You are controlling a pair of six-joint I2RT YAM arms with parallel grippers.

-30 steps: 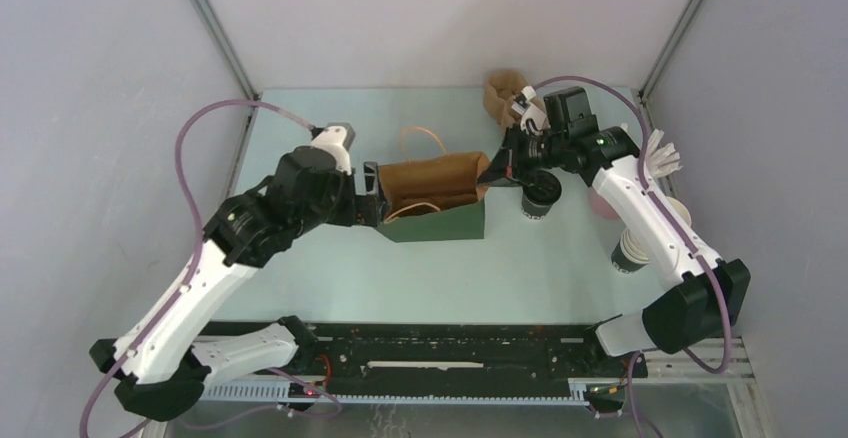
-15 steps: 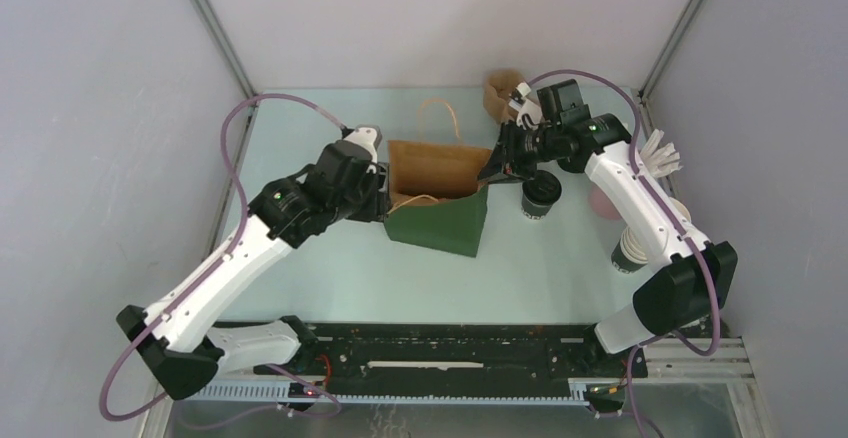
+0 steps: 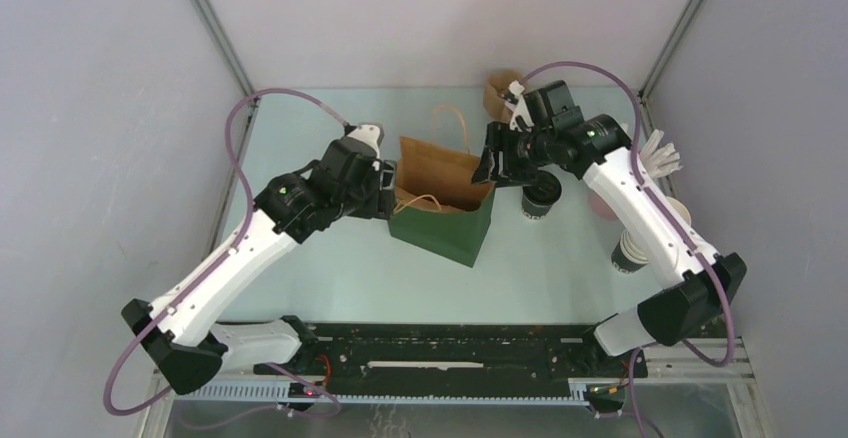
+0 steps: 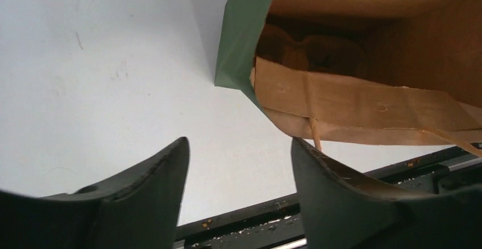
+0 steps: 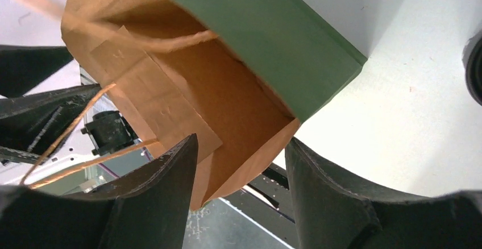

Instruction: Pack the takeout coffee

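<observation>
Open paper bag [image 3: 447, 230] stands mid desk [image 3: 340, 278]. At its left rim the left claw [image 3: 388, 188] is wide, empty. At its right rim the right claw [image 3: 489, 169] is wide. The coffee cup [image 3: 540, 199] stands just right of the bag.

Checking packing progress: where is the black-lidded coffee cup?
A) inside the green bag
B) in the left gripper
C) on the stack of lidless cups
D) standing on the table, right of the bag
D: the takeout coffee stands on the table beside the green bag, outside its open mouth.
</observation>
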